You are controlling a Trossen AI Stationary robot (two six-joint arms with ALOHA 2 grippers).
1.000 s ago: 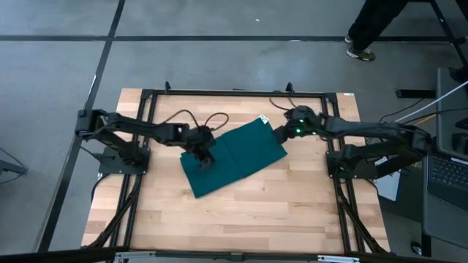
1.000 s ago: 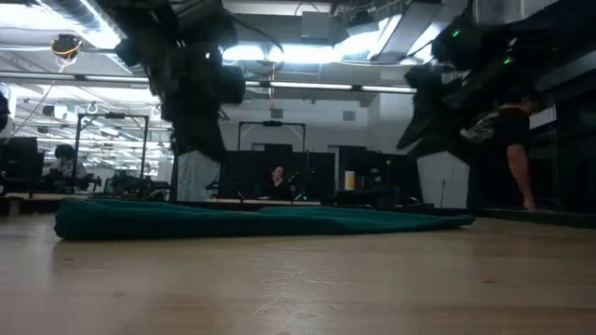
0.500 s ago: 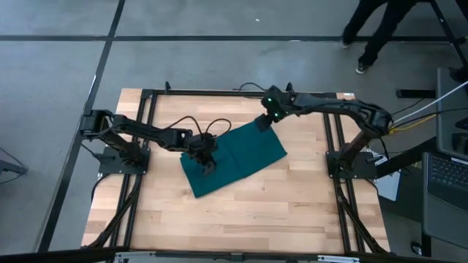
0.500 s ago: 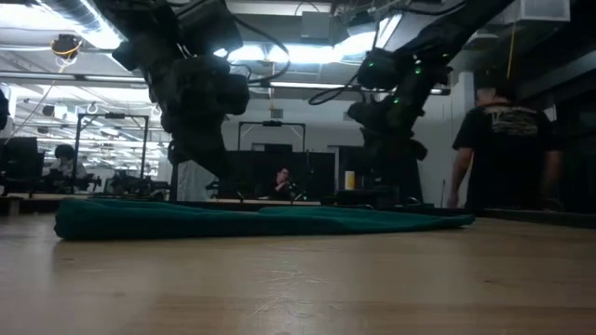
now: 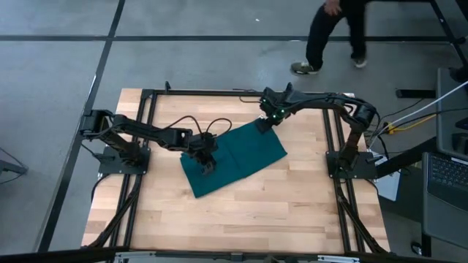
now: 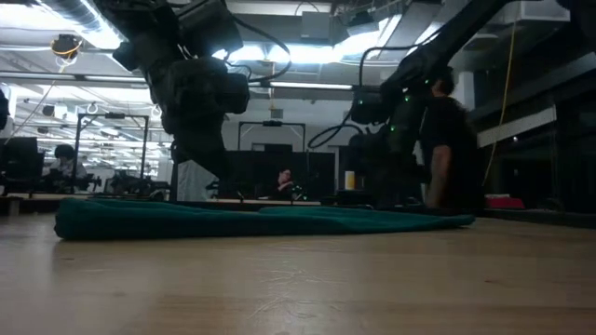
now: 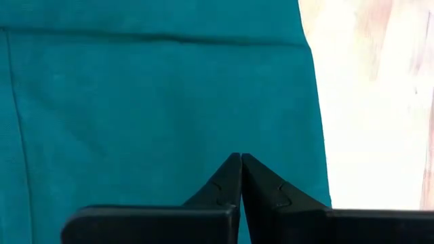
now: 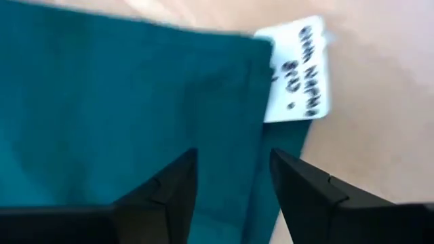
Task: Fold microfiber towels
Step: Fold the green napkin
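towel [image 5: 235, 157] flat | white tag [image 8: 296, 69] handwriting illegible | right gripper [image 8: 232, 177] spread above

We see even overhead light on the table [image 5: 241, 212]. Ceiling lamps [image 6: 270, 51] glare low. The tag [image 8: 298, 68] is blurred.

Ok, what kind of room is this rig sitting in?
Probably a robotics lab or open workshop: a butcher-block wooden table inside a black metal frame, a bare concrete floor, exposed ceiling ducts, and other workstations behind where a person sits.
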